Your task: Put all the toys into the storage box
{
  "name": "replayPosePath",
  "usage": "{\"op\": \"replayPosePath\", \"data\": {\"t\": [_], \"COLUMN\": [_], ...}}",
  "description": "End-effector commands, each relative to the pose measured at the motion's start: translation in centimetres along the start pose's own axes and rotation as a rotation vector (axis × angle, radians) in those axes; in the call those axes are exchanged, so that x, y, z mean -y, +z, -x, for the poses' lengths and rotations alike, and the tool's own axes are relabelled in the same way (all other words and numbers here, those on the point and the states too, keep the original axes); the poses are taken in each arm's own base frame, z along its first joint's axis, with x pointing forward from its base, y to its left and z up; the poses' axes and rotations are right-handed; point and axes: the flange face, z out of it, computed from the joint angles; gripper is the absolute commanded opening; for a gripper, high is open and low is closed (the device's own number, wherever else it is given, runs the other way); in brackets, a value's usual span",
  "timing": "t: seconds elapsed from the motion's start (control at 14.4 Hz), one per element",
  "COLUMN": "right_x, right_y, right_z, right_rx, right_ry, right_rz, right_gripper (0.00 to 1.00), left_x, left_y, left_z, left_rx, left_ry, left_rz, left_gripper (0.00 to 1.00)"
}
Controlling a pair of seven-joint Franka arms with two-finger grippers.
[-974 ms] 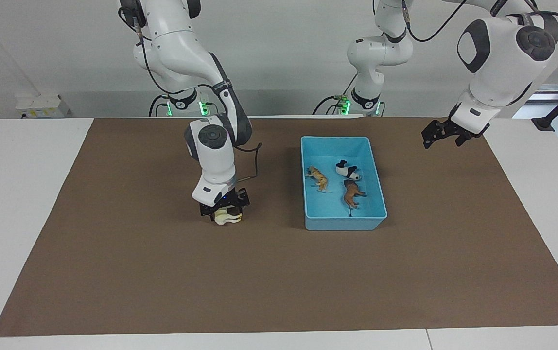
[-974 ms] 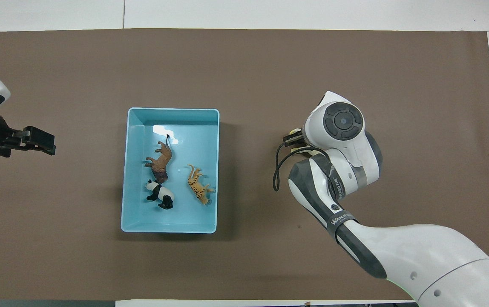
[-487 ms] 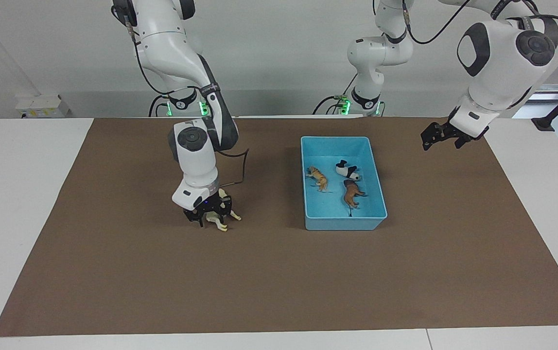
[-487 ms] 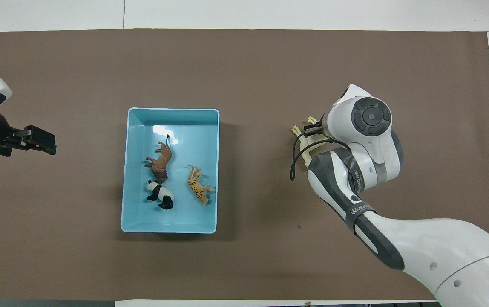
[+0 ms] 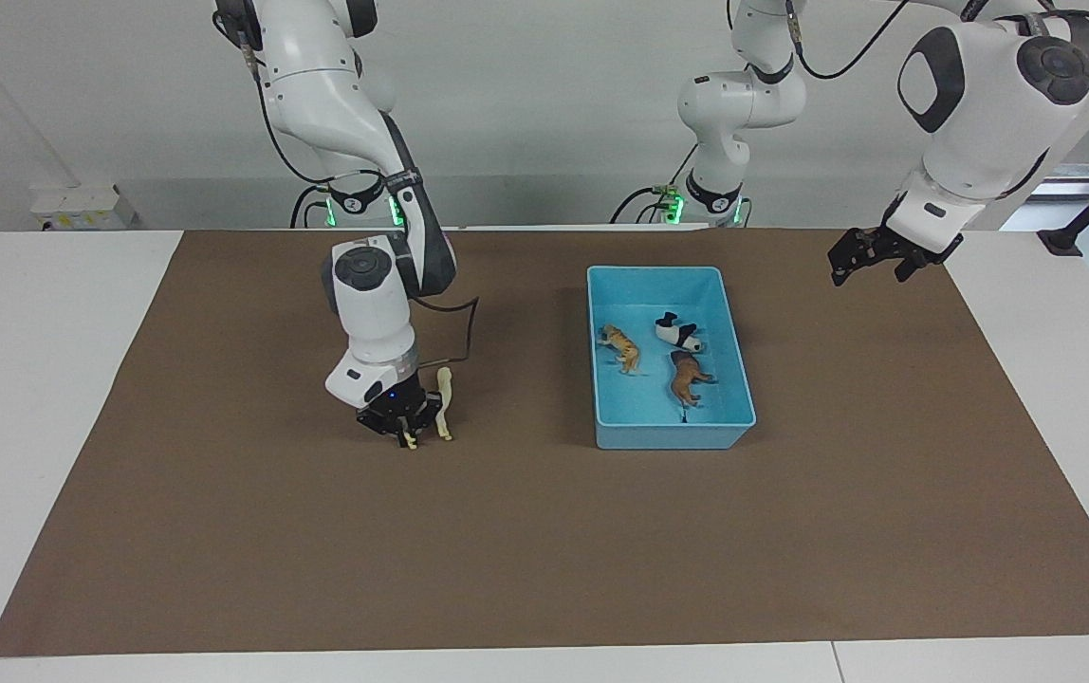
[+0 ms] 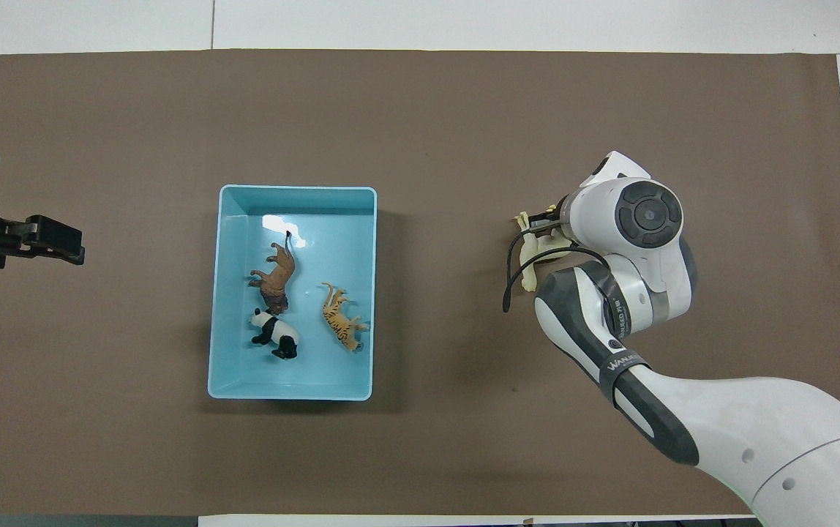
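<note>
Still on the tabletop [image 5: 222, 531], horse [image 5: 443, 403] now sits in the right gripper [image 5: 407, 427].
Left gripper [image 5: 872, 254] waits, apparently parted; three toys lie in the box [image 5: 668, 434].

The right gripper [image 5: 409, 424] has stayed low over the brown mat [image 5: 526, 531] with its fingers clamped on the cream-white horse [image 5: 443, 402], which has swung round so one end now points toward twelve o'clock in the facing view. The left gripper [image 5: 872, 254] has lifted and drifted a little toward two o'clock in that same view.
</note>
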Motion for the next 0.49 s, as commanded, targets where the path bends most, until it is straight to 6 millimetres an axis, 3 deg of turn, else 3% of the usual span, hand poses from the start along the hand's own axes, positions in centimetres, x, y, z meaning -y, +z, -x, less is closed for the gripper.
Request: {"op": "replayPosePath", "data": {"t": [0.0, 0.14, 0.42], "right_x": [0.2, 0.8, 2.5], "right_y": [0.0, -1.3, -5.7], "right_z": [0.7, -0.7, -4.1], "right_rx": [0.034, 0.046, 0.084], "right_ry": [0.008, 0.002, 0.034], "right_rz": [-0.001, -0.001, -0.044], "right_gripper": [0.0, 0.0, 0.0], "left_x": [0.2, 0.3, -0.3], "left_y": [-0.6, -0.6, -1.4], "left_z": [0.4, 0.4, 0.6], "left_rx": [0.003, 0.003, -0.015], "left_ry": [0.005, 0.004, 0.017], "left_rz": [-0.014, -0.014, -0.014], "left_gripper": [1.0, 1.0, 1.0]}}
